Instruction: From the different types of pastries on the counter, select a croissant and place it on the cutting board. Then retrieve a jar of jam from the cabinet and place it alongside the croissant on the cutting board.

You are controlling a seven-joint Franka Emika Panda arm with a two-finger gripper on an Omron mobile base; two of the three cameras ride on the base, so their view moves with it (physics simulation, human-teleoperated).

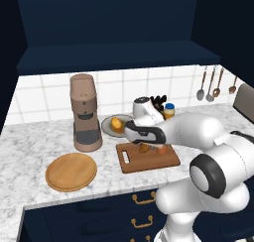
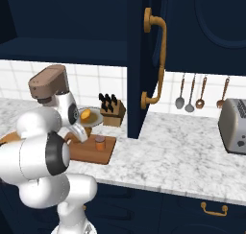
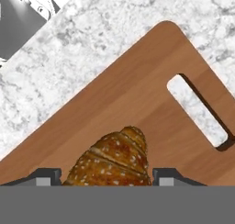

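Your gripper pinches the croissant between part-open jaws, low at the frame's bottom over the cutting board; release clumsily and it may roll against the jar.

Glossy white rounded arm segments, black joint bands, grey disc caps; 2 small dark fingertips.

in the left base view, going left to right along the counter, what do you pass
round wooden plate → coffee machine → cutting board → hanging utensils → toaster
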